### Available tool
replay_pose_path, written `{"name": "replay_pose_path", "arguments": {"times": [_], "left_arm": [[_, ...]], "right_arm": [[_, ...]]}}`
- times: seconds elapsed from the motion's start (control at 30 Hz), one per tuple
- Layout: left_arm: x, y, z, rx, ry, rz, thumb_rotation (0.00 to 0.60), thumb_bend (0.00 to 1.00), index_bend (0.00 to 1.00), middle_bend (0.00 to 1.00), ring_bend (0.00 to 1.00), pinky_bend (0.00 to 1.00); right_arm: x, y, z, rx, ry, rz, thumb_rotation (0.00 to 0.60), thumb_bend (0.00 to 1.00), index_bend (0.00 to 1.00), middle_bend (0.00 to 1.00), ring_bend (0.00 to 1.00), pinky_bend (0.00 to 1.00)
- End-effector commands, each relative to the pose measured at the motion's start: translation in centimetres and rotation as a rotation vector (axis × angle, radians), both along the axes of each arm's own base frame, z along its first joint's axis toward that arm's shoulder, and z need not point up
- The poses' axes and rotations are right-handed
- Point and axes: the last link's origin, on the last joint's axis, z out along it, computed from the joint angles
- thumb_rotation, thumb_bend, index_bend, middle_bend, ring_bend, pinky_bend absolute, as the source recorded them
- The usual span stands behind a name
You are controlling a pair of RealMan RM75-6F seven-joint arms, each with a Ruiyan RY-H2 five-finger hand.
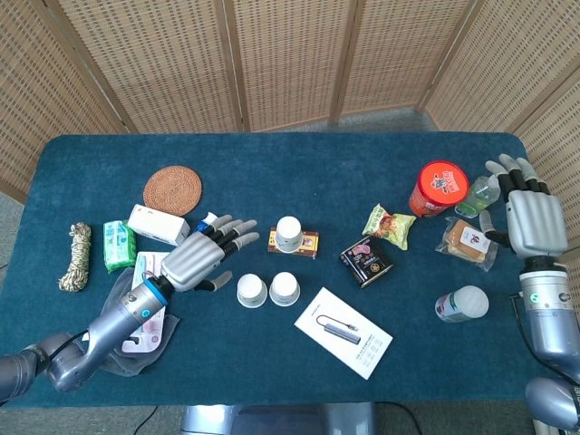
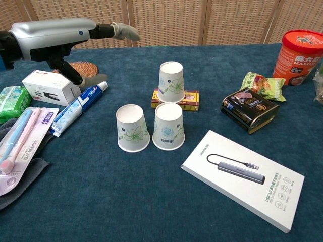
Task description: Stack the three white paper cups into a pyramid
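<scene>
**Two cups side by side, one more to go on top**

Two upside-down cups at the middle of the chest view: left cup [image 2: 133,128] and right cup [image 2: 168,126], just beside each other on the blue table [image 2: 126,201]. Looks like the bottom row of the pyramid is made. Third cup [image 2: 171,82] upside down too, just behind them, sitting on a small flat box [image 2: 191,99]. Not yet on top of the pair. Left to do: pick it up and set it across the two tops.

Left hand [image 1: 201,254] up in the air at left of middle in the head view, fingers spread, holding nothing. Right hand [image 1: 532,216] at the right edge, fingers out straight, nothing in it either, close to a green bottle [image 1: 483,192].

Open blue cloth in front of the cups, at the bottom of the chest view. Toothpaste tube [image 2: 78,107] to the left and white gadget box [image 2: 243,176] to the lower right, both apart from the cups. Good room above. Careful reach needed past the front pair, easy to knock over.
</scene>
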Motion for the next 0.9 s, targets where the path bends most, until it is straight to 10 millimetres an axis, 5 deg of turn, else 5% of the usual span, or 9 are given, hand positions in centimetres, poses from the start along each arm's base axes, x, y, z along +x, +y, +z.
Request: {"name": "replay_pose_path", "arguments": {"times": [0.03,0.9], "left_arm": [[0.1,1.1,0.1,0.019,0.031,0.017,0.600,0.50,0.00,0.00,0.00,0.00],[5.7,7.2,-6.6,-0.034,0.124,0.076,0.600,0.50,0.00,0.00,0.00,0.00]], "right_arm": [[-0.1,0.2,-0.1,0.005,0.008,0.000,0.600,0.49,0.13,0.08,0.00,0.18],[-1.6,1.7,1.7,-0.021,0.016,-0.047,0.600,0.49,0.12,0.08,0.00,0.18]]}}
